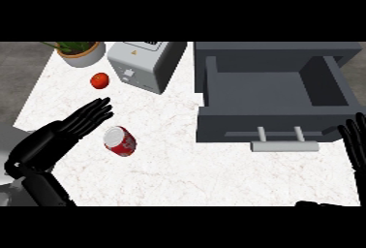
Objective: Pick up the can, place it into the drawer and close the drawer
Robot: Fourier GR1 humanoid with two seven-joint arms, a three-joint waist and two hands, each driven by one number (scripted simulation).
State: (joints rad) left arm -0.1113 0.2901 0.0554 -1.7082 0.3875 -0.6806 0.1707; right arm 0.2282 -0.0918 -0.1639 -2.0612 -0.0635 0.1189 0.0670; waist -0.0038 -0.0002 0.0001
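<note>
A red can (121, 141) with a silver top stands upright on the white marble counter (186, 169), left of centre. My left hand (61, 134) is just left of the can, fingers straight and spread, pointing up and right; whether it touches the can I cannot tell. The grey drawer (275, 92) stands pulled open at the right, its inside bare, with a pale handle (283, 144) on its front. My right hand (355, 138) shows at the right edge beside the drawer front, fingers straight and up.
A white toaster (146, 63) stands at the back, left of the drawer. A potted plant (80, 51) sits at the back left, with a small red tomato (100, 80) in front of it. The counter's left edge runs slanting past my left forearm.
</note>
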